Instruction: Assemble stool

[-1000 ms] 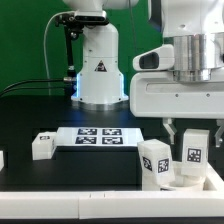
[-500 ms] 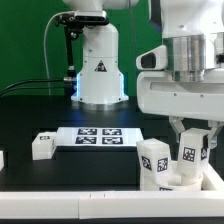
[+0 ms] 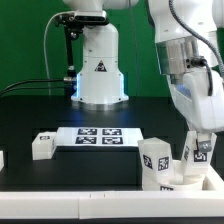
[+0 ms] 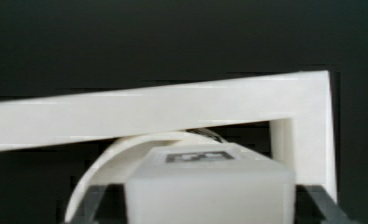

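Observation:
In the exterior view my gripper (image 3: 199, 150) is low at the front right, shut on a white tagged stool leg (image 3: 203, 153) that stands on the round white seat (image 3: 186, 180). A second leg (image 3: 154, 161) stands upright in the seat just to its left in the exterior view. A third leg (image 3: 43, 146) lies loose on the black table at the left. In the wrist view the held leg (image 4: 202, 180) fills the gap between my dark fingers (image 4: 103, 200), with the seat's curved rim (image 4: 131, 152) behind it.
The marker board (image 3: 100, 136) lies flat mid-table. A white L-shaped wall (image 4: 181, 100) runs along the seat's front and right. A white rail (image 3: 60, 195) borders the table's front. A small white part (image 3: 2, 158) sits at the left edge. The robot base (image 3: 98, 70) stands behind.
My wrist has turned and tilted above the seat. The hand's broad white body has swung away and the held leg now leans slightly. The other legs have not moved.

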{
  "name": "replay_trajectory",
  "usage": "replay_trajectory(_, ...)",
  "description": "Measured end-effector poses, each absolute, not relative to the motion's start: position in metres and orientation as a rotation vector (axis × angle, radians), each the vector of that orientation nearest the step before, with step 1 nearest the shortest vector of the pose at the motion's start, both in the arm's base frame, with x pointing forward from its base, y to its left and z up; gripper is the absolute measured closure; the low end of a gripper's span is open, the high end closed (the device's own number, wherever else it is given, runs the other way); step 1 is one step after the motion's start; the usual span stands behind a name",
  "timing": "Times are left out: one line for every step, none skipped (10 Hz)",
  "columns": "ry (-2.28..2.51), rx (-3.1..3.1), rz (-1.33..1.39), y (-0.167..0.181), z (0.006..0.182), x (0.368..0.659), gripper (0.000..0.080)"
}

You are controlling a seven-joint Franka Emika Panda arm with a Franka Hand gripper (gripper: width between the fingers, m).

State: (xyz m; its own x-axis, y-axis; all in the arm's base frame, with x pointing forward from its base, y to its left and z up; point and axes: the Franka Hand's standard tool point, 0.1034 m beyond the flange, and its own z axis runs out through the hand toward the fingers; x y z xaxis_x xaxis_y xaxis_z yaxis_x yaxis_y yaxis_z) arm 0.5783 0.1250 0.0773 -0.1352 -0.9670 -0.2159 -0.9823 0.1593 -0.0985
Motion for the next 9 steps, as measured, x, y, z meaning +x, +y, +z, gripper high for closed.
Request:
replay_trajectory(2.255,-1.841,0.106,0.1247,0.0773,0.5784,0.0465)
replay_trajectory(2.33,-1.731,0.12,0.1236,0.0778,0.5796,0.0465)
replay_trajectory(2.432,-1.553,0.142,0.1212,0.0788,0.582,0.0465)
replay_trajectory(2.51,-1.419,0.159,0.1205,0.0787,0.5828,0.0465)
replay_trajectory(2.61,-1.228,0.181,0.121,0.078,0.5833,0.0465)
replay_trajectory(2.597,-1.256,0.178,0.1211,0.0777,0.5831,0.0465)
replay_trajectory(2.595,-1.26,0.177,0.1212,0.0777,0.5831,0.0465)
replay_trajectory(2.569,-1.312,0.172,0.1213,0.0777,0.5828,0.03)
replay_trajectory(2.517,-1.426,0.192,0.1231,0.08,0.5808,0.03)
